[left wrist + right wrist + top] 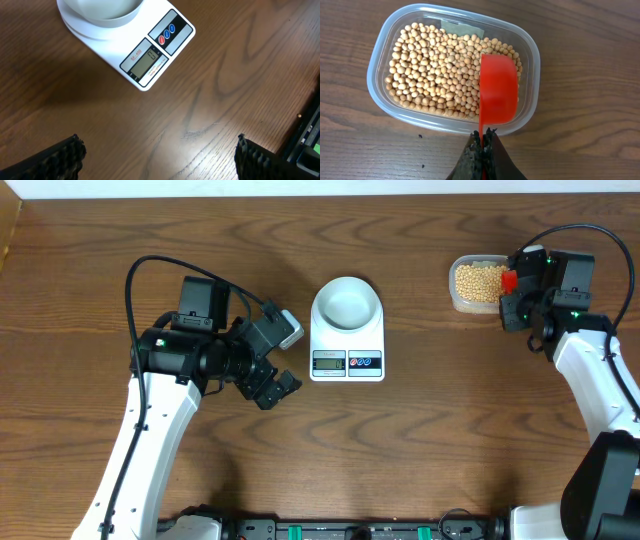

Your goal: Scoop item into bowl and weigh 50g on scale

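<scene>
bowl (346, 302) one, scale (347, 361) one; right end effector (484, 137) clamps one red scoop (498, 90); left end effector (160, 157) wide.

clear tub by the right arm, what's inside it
Tan beans fill the tub. A red scoop, pinched by the right gripper, sits over their right side, hiding whatever lies beneath it.

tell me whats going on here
The right claw is shut on the handle of a red scoop, holding it over the beans in a clear tub. The bowl sits empty on the scale, so no beans have gone across yet. The left claw is open and holds nothing, poised above the table beside the scale.
</scene>
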### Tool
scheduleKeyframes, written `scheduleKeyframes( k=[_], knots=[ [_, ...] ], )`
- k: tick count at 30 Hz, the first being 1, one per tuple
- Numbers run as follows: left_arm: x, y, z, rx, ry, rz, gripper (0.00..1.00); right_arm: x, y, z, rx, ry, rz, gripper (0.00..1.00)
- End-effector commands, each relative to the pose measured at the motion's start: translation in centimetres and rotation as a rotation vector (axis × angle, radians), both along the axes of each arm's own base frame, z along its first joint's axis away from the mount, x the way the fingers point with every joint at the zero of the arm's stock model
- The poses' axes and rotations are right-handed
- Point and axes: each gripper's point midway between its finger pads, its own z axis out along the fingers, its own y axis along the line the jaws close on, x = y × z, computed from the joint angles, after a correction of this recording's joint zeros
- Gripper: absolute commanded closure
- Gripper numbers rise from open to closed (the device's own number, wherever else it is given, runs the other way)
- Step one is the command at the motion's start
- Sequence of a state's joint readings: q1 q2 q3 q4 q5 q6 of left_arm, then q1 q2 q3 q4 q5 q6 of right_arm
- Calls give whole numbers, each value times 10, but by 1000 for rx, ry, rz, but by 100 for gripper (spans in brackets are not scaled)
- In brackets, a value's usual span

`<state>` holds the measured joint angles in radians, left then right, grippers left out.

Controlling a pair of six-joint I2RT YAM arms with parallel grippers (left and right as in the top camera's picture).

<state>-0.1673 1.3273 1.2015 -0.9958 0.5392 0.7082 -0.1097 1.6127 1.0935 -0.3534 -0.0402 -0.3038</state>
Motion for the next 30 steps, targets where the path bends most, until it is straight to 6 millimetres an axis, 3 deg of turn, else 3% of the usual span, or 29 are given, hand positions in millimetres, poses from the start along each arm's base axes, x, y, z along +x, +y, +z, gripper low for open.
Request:
scheduleKeyframes(
  k=[1,15,22,30],
  knots=[
    [1,3,7,8,-30,-3,2,3,2,7,-16,-13,15,99],
    [1,3,7,8,-30,-3,2,9,-4,11,-83,-37,44,99],
    [1,3,7,8,-30,-3,2,9,-4,-7,-76,7,46,99],
    [1,3,7,8,-30,-3,2,10,19,-18,22,24,83,99]
  ],
)
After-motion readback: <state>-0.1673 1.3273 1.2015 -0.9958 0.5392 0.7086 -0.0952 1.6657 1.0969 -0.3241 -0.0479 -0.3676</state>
